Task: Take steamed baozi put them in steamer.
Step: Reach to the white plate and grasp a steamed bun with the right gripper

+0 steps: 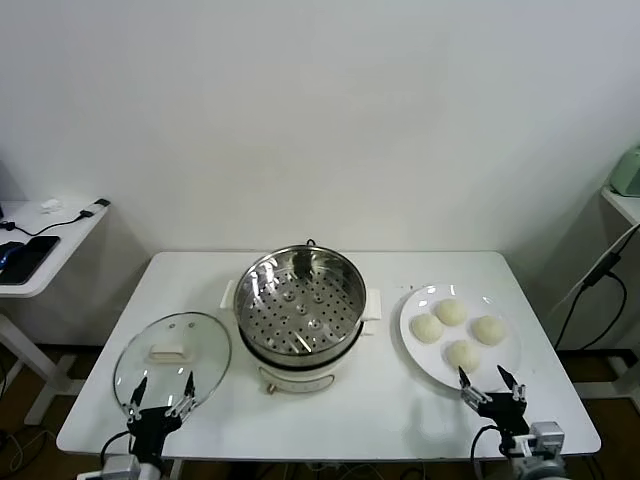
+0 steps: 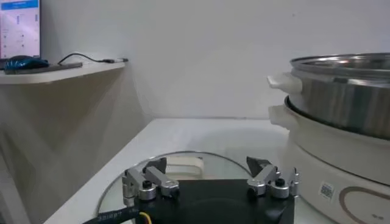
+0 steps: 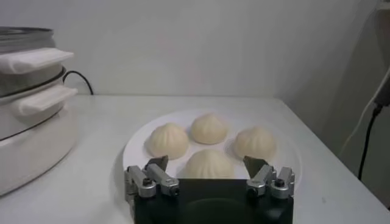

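Several cream-white steamed baozi [image 1: 462, 332] [image 3: 209, 164] lie on a flat white plate [image 1: 506, 360] [image 3: 135, 151] at the table's right. The steamer [image 1: 300, 303] [image 2: 347, 91] stands in the middle, a shiny steel pot with a perforated floor on a white base [image 3: 30, 140]; nothing lies in it. My right gripper [image 1: 491, 382] [image 3: 206, 163] hovers open at the plate's near edge, just short of the nearest bun. My left gripper [image 1: 162, 389] [image 2: 208, 165] is open over the near rim of the glass lid [image 1: 172, 360] [image 2: 186, 167].
The glass lid with its white handle [image 1: 166, 352] lies flat left of the steamer. A side table [image 1: 40, 245] with a phone and cable stands off to the left. A black cable [image 1: 590, 290] hangs beyond the table's right edge.
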Controlling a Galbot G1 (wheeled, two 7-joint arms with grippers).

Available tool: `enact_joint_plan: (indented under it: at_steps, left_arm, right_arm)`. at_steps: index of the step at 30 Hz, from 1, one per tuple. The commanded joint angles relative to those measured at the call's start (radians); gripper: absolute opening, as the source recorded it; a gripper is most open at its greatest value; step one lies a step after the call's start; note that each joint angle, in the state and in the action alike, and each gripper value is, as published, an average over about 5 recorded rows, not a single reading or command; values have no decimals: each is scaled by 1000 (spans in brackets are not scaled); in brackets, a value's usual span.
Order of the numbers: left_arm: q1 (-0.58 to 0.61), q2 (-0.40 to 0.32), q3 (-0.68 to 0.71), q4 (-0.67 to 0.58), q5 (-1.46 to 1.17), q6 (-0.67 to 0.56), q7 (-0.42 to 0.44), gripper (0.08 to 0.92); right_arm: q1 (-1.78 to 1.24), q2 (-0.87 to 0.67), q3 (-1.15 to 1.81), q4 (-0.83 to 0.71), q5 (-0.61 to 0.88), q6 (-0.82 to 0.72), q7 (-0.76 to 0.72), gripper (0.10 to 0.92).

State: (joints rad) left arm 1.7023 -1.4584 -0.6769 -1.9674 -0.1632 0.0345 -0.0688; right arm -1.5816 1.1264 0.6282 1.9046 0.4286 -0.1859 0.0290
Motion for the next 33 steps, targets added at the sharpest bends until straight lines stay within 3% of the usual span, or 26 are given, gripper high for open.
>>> enact_joint_plan:
  at_steps: [1, 7, 10, 13, 18, 26, 33]
  left_arm:
    - [1, 2, 5, -7, 1, 2, 0, 823]
    - [1, 10, 11, -14, 0, 1, -1, 823]
    - [1, 12, 14, -13, 0, -2, -1, 823]
    - [5, 12, 17, -16, -2, -4, -2, 823]
    - [16, 7, 25, -32, -6, -4, -1, 823]
    - [15, 5, 25, -10, 6, -17, -1, 823]
    - [11, 5, 25, 3, 6, -21, -1, 823]
  right_arm:
    - [144, -82, -2, 4, 14, -57, -2, 823]
    - [446, -321, -125, -129, 14, -122, -27, 823]
    - [659, -461, -279, -237, 16, -139, -119, 823]
    - [897, -584, -498, -351, 13, -134, -282, 823]
    - [1317, -736, -951, -528, -39, -56, -688, 823]
    - [1972, -673, -1688, -803, -207, 239, -1148, 823]
    - [2250, -512, -2104, -896, -249, 254, -1233, 823]
